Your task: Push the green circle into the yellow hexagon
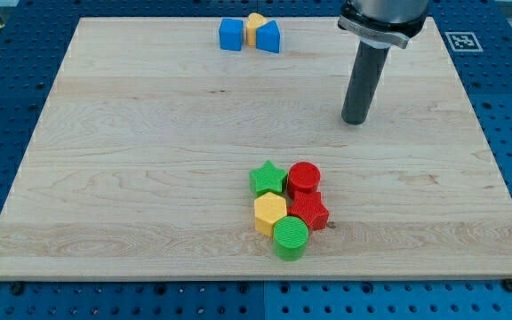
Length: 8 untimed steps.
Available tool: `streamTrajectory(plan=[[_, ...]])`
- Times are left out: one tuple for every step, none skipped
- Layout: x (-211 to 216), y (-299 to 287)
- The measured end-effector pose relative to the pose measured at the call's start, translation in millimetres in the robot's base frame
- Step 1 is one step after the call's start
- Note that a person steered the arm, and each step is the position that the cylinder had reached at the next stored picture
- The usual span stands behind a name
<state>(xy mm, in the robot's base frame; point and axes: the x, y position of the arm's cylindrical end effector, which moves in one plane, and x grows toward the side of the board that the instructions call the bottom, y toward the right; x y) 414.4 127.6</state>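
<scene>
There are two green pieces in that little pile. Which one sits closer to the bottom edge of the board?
The green circle. It sits lowest in the cluster, below the yellow hexagon; the green star is at the cluster's top.

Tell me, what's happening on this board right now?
A robot arm holds a rod still. My tip rests on bare wood, up and to the view's right of the lower cluster, touching nothing. The green circle already sits against the yellow hexagon, beside a green star, red cylinder and red star.
</scene>
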Motion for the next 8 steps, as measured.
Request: streamTrajectory(plan=[[0, 0], [0, 1], [0, 1], [0, 1], [0, 1], [14, 2], [62, 7], [112, 10]])
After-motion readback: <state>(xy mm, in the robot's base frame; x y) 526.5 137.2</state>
